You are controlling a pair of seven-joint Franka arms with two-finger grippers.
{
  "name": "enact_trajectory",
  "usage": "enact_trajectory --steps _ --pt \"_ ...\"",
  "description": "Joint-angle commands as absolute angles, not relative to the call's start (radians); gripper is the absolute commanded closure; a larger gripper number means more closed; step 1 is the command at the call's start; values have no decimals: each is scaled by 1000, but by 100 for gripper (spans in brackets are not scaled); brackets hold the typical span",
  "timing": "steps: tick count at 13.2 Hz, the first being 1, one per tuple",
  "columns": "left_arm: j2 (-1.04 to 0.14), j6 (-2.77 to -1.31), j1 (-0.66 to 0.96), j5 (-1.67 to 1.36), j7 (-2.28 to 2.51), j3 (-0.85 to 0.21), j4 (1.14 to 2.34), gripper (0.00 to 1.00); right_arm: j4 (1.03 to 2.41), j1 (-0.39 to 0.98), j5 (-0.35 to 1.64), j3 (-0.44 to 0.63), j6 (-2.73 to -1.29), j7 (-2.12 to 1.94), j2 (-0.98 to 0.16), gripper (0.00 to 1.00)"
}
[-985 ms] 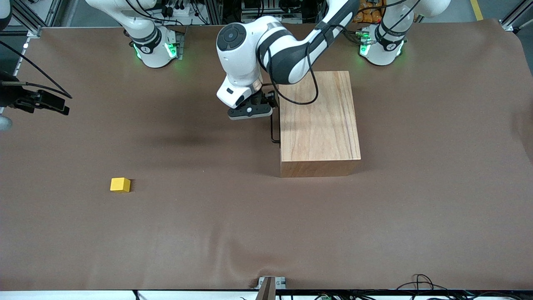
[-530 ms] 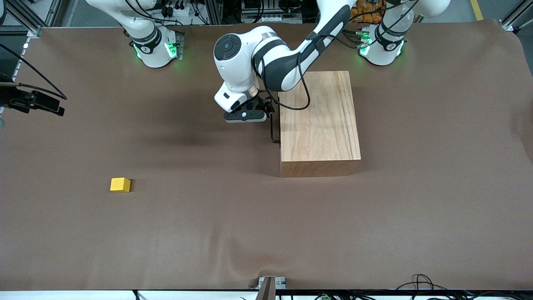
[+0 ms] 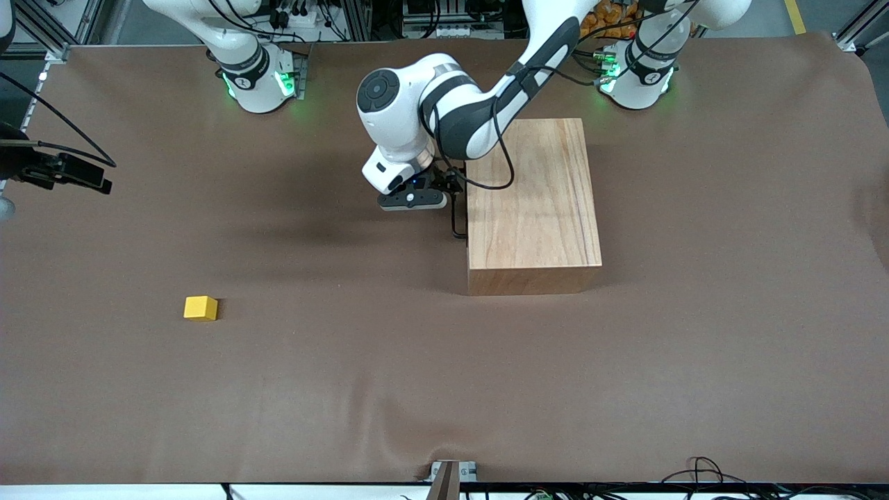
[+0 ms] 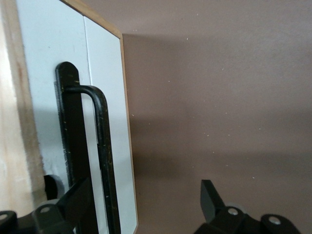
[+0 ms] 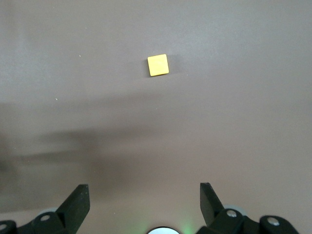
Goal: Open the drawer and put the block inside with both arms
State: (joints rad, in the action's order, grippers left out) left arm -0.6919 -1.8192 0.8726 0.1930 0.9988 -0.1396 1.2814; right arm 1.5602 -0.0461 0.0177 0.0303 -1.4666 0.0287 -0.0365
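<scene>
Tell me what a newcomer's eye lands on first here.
The left arm reaching over the wooden box, its hand open at the black handle of the shut drawer. Then the yellow block, alone on the brown table, nearer the front camera toward the right arm's end. The right hand is open, up over the table with the block in its view.

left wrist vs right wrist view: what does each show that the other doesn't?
Only the left wrist view: the drawer's white front panel with its black wire handle, edged by the light wooden box cabinet; the left hand is open, with the handle between its fingers.

Only the right wrist view: the small bright yellow cube, lying apart on the cloth, with the open right hand high over the table.

Both: the brown table cloth and two spread dark fingers.
</scene>
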Motion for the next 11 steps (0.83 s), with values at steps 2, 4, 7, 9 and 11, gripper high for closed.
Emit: enact_trajectory --steps 2,4,7,9,11 --pt "-712 -1802 882 224 986 -135 1264 0 1574 -54 15 21 -1480 38 -31 0" --pt "-713 -1801 881 235 985 -135 1273 0 1577 -54 15 23 -1482 38 -31 0" --pt "-726 -1801 881 233 985 -135 1273 0 1589 -54 15 21 -1496 38 -31 0" --pt "-733 -1802 881 232 986 -135 1272 0 1594 -54 15 21 -1499 38 -31 0" --pt "-736 -1810 881 229 991 -135 1269 0 1594 -52 15 23 -1502 38 -31 0"
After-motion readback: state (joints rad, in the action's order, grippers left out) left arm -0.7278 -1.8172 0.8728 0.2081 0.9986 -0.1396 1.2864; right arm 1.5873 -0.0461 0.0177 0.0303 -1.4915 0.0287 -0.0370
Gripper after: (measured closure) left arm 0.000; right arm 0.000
